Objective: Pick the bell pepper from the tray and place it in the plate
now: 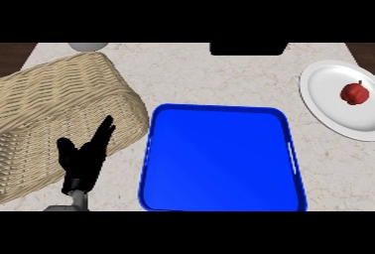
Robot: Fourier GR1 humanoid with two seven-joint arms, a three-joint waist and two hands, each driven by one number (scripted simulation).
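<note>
The red bell pepper (355,93) is already lying on the white plate (322,101), near the middle of the plate, with its small stem pointing up and to the right. The blue tray (219,158) is sitting in the middle of the desk (219,69) and is carrying nothing. Judging from how things lie, the placing step looks done, and the task appears to be at or very near its end. What seems to be left is only for the arms to be settling at rest, away from the plate, without nudging the pepper or the plate's rim.

Only one hand is showing. The robot's left hand (84,158) is standing at the view's lower left, at about nine o'clock from the tray, with its fingers straight and pointing up and its thumb spread out to the side. It is holding nothing and is lying in front of the near corner of the woven basket (58,94). It reads as resting rather than working. The right hand is not appearing anywhere in the view, so nothing can be said about its fingers.

From the left hand, the pepper is lying well apart at roughly two o'clock, across the whole tray, with the plate sitting just beyond the tray's far right corner.
</note>
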